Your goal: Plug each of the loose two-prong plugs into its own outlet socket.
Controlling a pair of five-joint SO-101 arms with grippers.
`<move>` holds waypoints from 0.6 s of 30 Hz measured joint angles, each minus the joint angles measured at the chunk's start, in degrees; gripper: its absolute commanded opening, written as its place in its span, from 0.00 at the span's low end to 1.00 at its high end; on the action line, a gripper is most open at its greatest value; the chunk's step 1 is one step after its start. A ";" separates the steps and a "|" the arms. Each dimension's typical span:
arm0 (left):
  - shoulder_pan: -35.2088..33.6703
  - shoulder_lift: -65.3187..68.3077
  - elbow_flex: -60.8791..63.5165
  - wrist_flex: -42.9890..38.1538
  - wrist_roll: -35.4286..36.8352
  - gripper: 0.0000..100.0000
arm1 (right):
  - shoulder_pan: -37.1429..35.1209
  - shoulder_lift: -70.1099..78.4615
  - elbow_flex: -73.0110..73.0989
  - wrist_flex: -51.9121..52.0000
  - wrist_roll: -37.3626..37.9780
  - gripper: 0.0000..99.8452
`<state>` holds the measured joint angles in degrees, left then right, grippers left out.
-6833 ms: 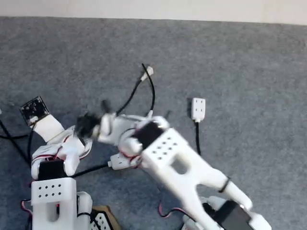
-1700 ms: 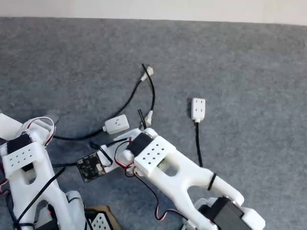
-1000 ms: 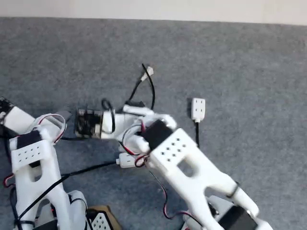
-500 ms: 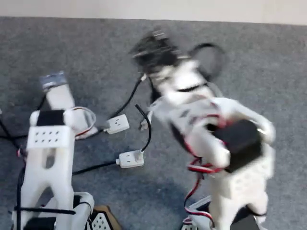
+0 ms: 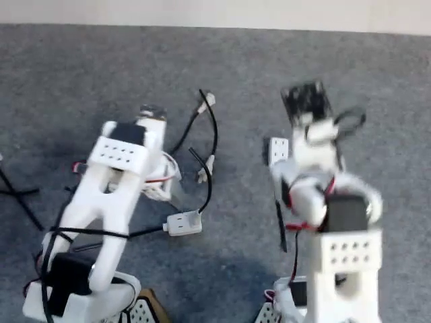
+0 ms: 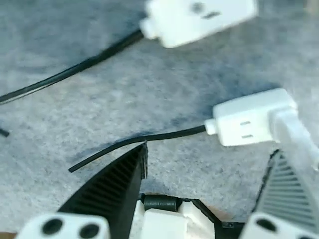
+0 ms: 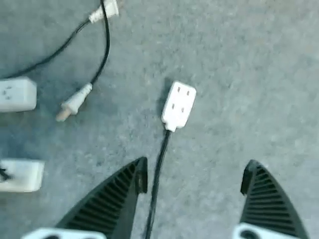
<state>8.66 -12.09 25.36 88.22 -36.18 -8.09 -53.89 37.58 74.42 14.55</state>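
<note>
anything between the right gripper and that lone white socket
Nothing visible. The right gripper hangs open over bare carpet, with the socket lying clear ahead of it; only the socket's own black cord trails back toward the gripper.

**Left arm** [image 5: 94,202] and **right arm** [image 5: 340,262]: white moulded shells with black servo blocks. Each upper link bears a flat plate pierced by a grid of small round holes. Red, white and black cables [image 5: 291,222] loop at the joints.

**Left tool** [image 6: 209,149] and **right tool** [image 7: 195,164]: black, ribbed, tapering fingers [image 6: 117,181] on white mounts with dark round holes.
</note>
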 measured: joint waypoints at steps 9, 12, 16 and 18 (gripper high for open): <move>8.53 0.44 8.09 -3.87 -6.86 0.36 | 0.00 -8.35 32.70 -14.68 0.53 0.29; 8.35 0.44 12.92 -9.23 -7.03 0.36 | 0.00 -5.89 35.25 -18.20 0.53 0.29; 8.53 0.44 17.58 -17.32 -7.03 0.36 | 0.00 -1.85 40.00 -24.79 0.53 0.29; 8.53 0.44 18.90 -20.48 -7.03 0.36 | 0.00 -0.53 41.05 -26.37 0.53 0.29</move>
<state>17.19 -11.65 44.26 67.74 -43.21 -8.09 -54.42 78.64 48.04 15.08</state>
